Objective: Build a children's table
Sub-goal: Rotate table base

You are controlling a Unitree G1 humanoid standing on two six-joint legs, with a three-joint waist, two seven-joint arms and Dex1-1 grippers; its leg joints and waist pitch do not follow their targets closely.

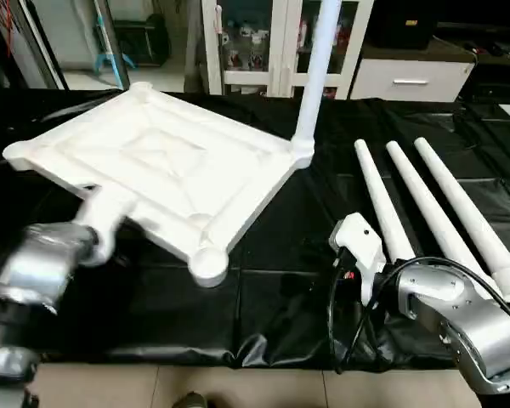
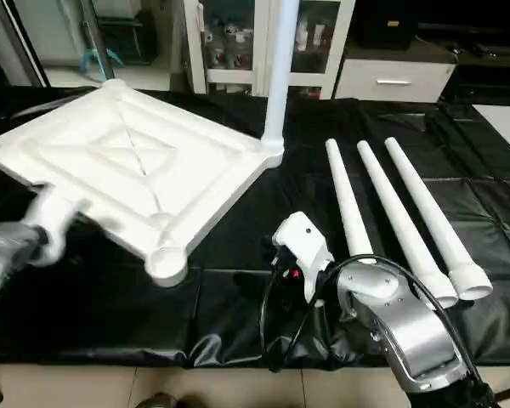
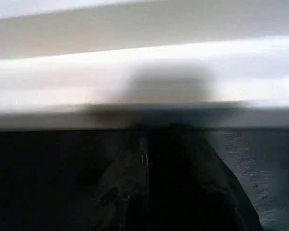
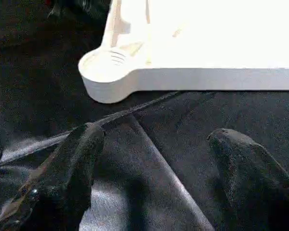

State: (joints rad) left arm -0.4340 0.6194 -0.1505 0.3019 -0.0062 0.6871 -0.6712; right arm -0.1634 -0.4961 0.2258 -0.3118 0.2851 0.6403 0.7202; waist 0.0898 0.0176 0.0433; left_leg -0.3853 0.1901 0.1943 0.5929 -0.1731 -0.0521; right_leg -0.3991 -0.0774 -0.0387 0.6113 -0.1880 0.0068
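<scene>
Tabletop (image 1: pixel 161 170): underside up on the black cover (image 1: pixel 272 289), tilted — robot's left side, ribs and corner sockets showing.
Fitted leg (image 1: pixel 316 68): upright in the far right corner socket.
Loose legs (image 1: pixel 433 212): three, side by side on the cover at right.
Left gripper (image 3: pixel 149 144): at tabletop's near left edge, fingers narrowly apart — grip cannot be told.
Right gripper (image 4: pixel 154 144): fingers wide apart, empty, over cover near the front corner socket (image 4: pixel 108 72).

White glass-door cabinet (image 1: pixel 263 42) behind

My fingers (image 4: pixel 67 173) are black, my forearms (image 1: pixel 459 319) silver; tabletop (image 1: pixel 166 170) and legs (image 1: pixel 438 217) white, cover (image 1: pixel 272 289) glossy black.
</scene>
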